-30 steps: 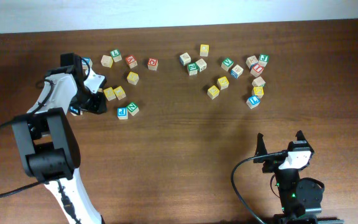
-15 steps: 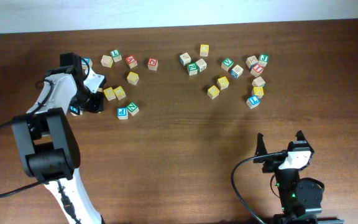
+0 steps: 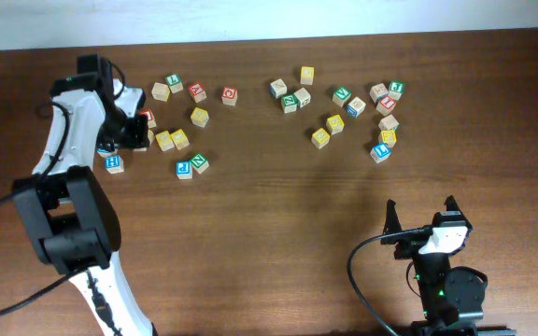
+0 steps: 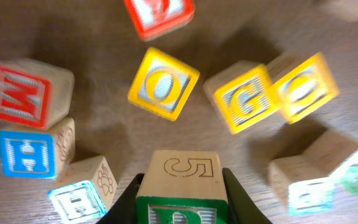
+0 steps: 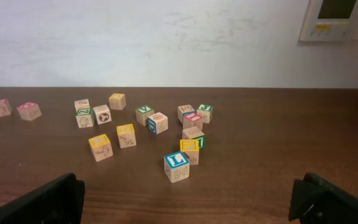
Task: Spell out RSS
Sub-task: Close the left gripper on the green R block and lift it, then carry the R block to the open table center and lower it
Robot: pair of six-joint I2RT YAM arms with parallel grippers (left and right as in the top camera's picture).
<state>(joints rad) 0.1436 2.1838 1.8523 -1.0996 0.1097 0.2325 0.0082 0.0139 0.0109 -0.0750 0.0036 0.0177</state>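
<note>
Black right fingers [image 3: 390, 215] stand wide apart and empty at the near edge of the table [image 3: 269, 243], right side. Over toward the far left corner, the left fingers [image 4: 235, 196] are clamped on the pale green-bordered cube [image 4: 182, 171], a 5 carved on one face, with yellow-faced cubes [image 4: 163, 84] lying just beyond it.

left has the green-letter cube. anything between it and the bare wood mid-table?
Yes. From the green-letter cube in the left gripper, two yellow cubes lie close on that side, a blue-green pair beyond. Carried high, likely clear.
</note>
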